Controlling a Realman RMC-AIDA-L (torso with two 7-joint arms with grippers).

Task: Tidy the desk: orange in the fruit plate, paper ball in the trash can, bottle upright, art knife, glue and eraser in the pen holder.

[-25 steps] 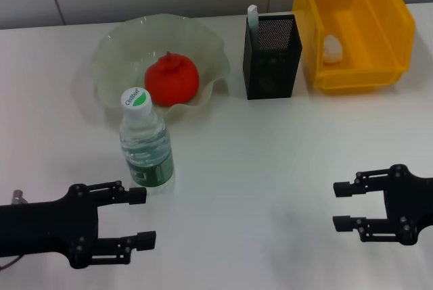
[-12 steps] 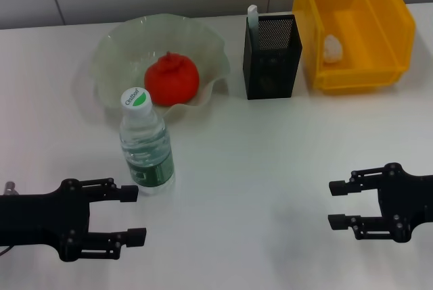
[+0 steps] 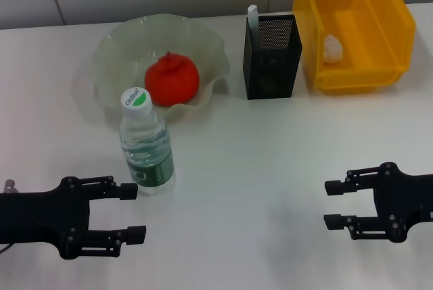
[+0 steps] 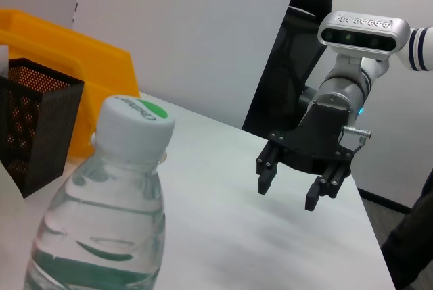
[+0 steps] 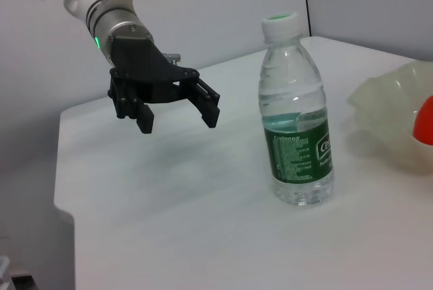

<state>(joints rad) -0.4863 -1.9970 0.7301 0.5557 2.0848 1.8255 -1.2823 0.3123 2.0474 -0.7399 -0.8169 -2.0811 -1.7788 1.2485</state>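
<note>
bottle (image 3: 146, 142) stands upright on the white desk (image 3: 257, 155), cap on, just in front of the fruit plate (image 3: 122, 46), which holds the orange (image 3: 172, 79). paper ball (image 3: 331, 49) lies in the yellow trash can (image 3: 392, 26). black mesh pen holder (image 3: 272, 57) sits between plate and can. left gripper (image 3: 134, 211) hovers near the bottle, fingers spread, empty. right gripper (image 3: 331, 203) well apart, fingers spread, empty.
</note>
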